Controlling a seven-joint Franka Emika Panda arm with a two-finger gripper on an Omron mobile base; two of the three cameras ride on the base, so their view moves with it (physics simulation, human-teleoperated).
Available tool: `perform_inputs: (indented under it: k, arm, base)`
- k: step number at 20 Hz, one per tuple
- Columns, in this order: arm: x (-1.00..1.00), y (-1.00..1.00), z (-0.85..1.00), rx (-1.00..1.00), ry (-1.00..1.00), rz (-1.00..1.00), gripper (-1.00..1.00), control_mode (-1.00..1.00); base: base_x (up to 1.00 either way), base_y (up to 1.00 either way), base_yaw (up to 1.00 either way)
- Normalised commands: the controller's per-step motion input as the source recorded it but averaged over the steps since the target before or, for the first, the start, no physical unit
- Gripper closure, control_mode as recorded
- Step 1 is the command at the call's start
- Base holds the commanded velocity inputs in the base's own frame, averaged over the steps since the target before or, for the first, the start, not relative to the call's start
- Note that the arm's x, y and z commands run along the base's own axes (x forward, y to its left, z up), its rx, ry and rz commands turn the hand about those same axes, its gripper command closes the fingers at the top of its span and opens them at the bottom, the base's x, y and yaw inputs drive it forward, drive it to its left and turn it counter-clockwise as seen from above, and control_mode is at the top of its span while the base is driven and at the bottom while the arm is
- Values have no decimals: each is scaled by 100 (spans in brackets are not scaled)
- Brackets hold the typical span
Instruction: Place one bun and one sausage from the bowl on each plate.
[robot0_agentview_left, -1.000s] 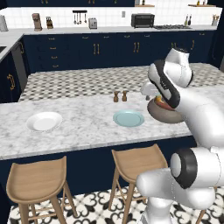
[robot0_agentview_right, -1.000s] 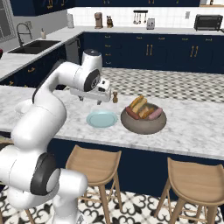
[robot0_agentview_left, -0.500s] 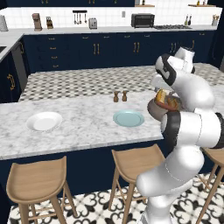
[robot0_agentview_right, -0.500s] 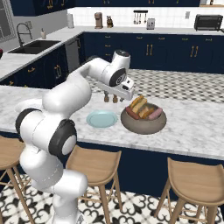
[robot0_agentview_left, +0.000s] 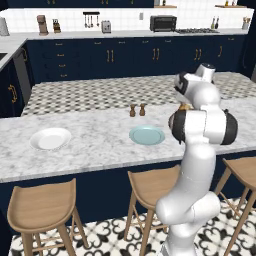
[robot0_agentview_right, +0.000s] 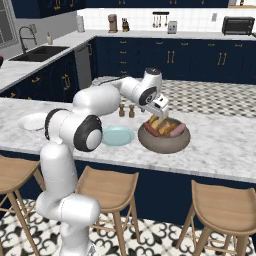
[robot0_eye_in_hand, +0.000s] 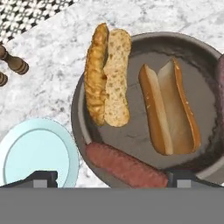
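The grey-brown bowl lies right under my hand and holds two split golden buns, one at its left and one in the middle. A reddish-brown sausage rests along the near wall, and a second sausage shows at the right edge. My gripper hangs open above that near sausage, holding nothing. From the right base, the gripper hovers over the bowl. The pale blue-green plate sits just left of the bowl; the white plate lies far left.
Two small brown shakers stand behind the blue-green plate, near the bowl's left side. In the left base view my own arm hides the bowl. Wooden stools line the near edge of the marble counter.
The arm has swung right and down, carrying the hand from left of the bowl to right over it. Bowl, plates and shakers have not moved.
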Motion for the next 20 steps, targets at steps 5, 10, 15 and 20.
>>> perform_inputs:
  k: [5,10,15,20]
  arm:
    - [80,-6,-16,-15,0,-2,-100,-100]
    - [38,-14,-21,-8,7,0,-100,-100]
    - [27,-10,-41,-10,19,2,-100,-100]
    - [27,0,-9,-3,2,4,-100,-100]
  base:
    - [0,0,0]
    - [0,0,0]
    - [0,0,0]
    - [0,0,0]
